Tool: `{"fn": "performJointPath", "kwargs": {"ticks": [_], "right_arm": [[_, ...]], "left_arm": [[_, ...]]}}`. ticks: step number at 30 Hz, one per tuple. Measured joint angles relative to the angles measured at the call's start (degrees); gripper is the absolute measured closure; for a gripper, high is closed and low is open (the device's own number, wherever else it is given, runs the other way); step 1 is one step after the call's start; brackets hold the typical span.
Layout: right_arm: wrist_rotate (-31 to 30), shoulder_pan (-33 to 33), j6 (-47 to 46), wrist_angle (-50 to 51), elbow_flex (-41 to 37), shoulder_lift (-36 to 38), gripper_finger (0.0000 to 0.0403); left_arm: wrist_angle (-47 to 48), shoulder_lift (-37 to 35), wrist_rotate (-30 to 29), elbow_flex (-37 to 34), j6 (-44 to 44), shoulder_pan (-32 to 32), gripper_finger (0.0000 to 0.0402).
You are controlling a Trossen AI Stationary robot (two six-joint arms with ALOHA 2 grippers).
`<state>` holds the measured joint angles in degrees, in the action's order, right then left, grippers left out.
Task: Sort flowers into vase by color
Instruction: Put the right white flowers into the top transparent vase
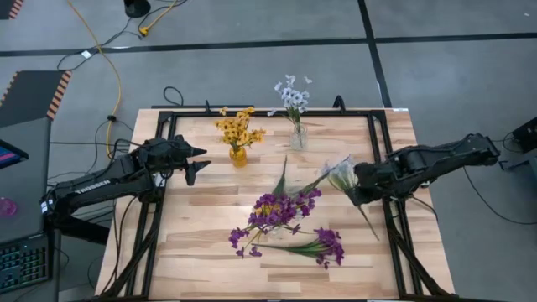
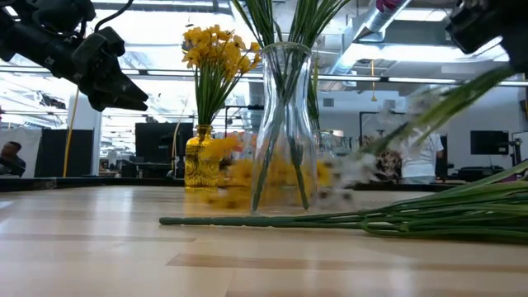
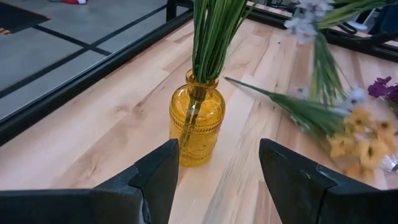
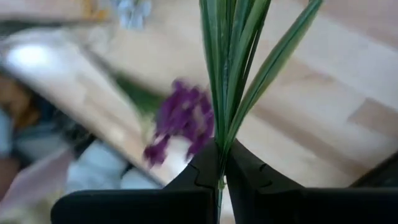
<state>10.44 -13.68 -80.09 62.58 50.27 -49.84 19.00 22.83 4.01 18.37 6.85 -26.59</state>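
Observation:
Yellow flowers stand in an amber vase. White-blue flowers stand in a clear vase. One purple bunch lies flat on the table; the other stands in another clear vase. My left gripper hangs open just left of the amber vase, its fingers apart and touching nothing. Over the table's right half, my right gripper is shut on a pale white sprig. My right gripper pinches the pale sprig's green stem and leaves between its two fingers, partway along the stem. The fingers slant down from the table's right and lie across it. The blossom end points toward the table's middle and the bare stem end toward the near edge.
A black frame runs along the table's edges. The clear vase of white-blue flowers and the amber vase stand close together at the far middle. Bare wood lies at the near left.

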Motion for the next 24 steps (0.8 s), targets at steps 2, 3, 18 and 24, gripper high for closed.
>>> {"fn": "performJointPath", "kwargs": {"ticks": [2,3,18,24], "right_arm": [[2.6,0.4,0.9,-1.4,0.0,1.3,0.0358],[4.0,0.8,0.8,-2.0,0.0,2.1,0.0358],[1.8,6.9,-2.3,-5.1,0.0,13.0,0.0357],[-4.9,9.5,1.1,-9.7,0.0,17.2,0.0357]], "left_arm": [[0.0,0.0,0.0,0.0,0.0,0.0,0.0191],[0.0,0.0,0.0,0.0,0.1,0.0,0.0191],[0.0,0.0,-0.1,0.0,1.0,0.0,0.0191],[0.0,0.0,-0.1,0.0,1.0,0.0,0.0191]]}}
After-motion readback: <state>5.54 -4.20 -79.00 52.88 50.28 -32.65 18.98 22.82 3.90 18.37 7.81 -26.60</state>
